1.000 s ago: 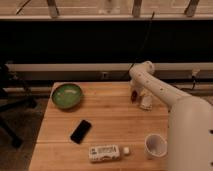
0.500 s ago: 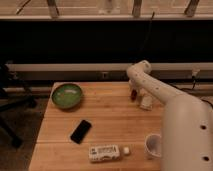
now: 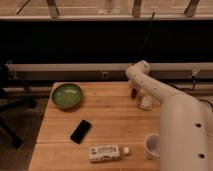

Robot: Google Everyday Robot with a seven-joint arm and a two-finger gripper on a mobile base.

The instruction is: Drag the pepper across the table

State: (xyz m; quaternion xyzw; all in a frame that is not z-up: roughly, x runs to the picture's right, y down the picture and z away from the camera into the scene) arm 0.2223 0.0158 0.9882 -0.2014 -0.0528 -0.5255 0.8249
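Observation:
The pepper [image 3: 133, 92] is a tiny dark red lump near the far right edge of the light-brown wooden table [image 3: 110, 117]. My white arm comes in from the lower right and bends at the far edge of the table. Its gripper [image 3: 135, 88] hangs down right at the pepper, touching or just over it. A small whitish object [image 3: 145, 103] lies just right of and nearer than the pepper, against the arm.
A green bowl [image 3: 67, 95] stands at the far left. A black phone [image 3: 81, 131] lies left of centre. A white bottle [image 3: 105, 152] lies on its side at the front edge. A white cup [image 3: 152, 145] at the front right is partly hidden by my arm.
My arm has shifted a little to the left and covers more of the cup. The pepper has moved slightly left and farther away with the gripper.

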